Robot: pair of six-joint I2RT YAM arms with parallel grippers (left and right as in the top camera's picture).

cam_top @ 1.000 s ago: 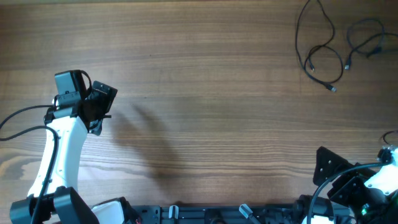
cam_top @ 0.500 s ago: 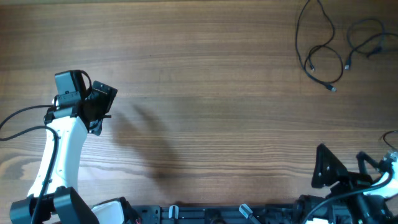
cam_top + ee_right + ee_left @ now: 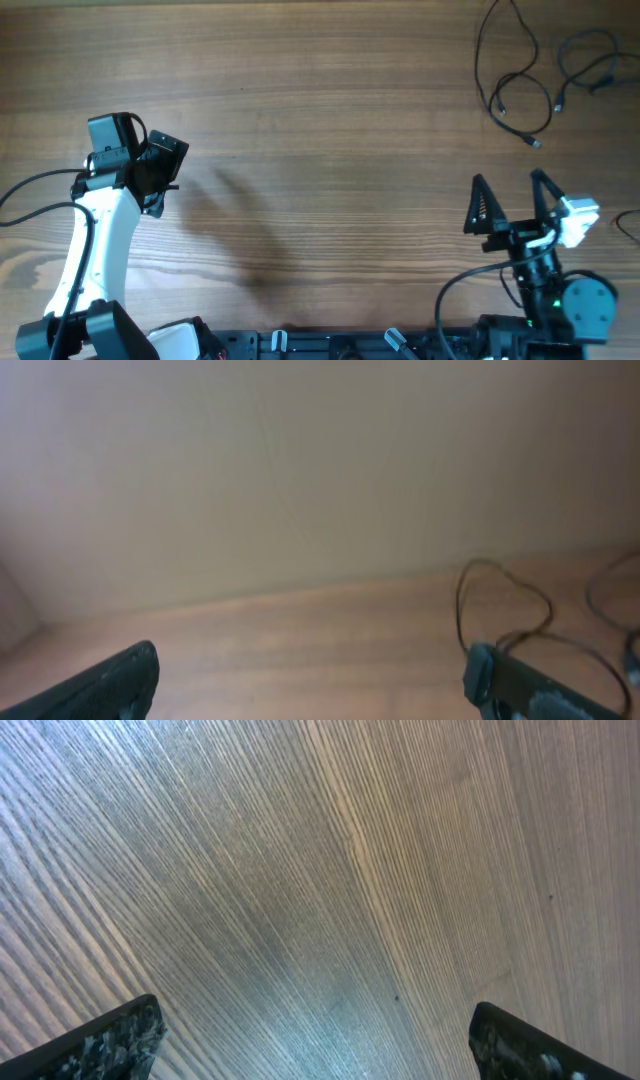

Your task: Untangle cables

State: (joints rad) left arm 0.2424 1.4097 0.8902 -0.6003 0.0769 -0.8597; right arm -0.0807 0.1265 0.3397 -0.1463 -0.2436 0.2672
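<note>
The cables [image 3: 520, 76] lie as loose thin black loops with small plug ends at the far right of the wooden table [image 3: 330, 120]. My right gripper [image 3: 510, 203] stands open near the front right, well short of them, with nothing between its fingers. In the right wrist view the cables [image 3: 459, 600] show as blurred loops ahead and to the right of the open right gripper [image 3: 310, 682]. My left gripper [image 3: 160, 168] hovers at the left side, far from the cables. In the left wrist view the left gripper [image 3: 315, 1042] is open over bare wood.
The arm bases and a dark rail [image 3: 330, 345] line the front edge. A thick black wire [image 3: 35, 185] runs from the left arm. A short dark cord piece [image 3: 628, 218] shows at the right edge.
The right arm has swung up and to the left from the front right corner, and its open gripper now points toward the far side. The left arm has not moved.
</note>
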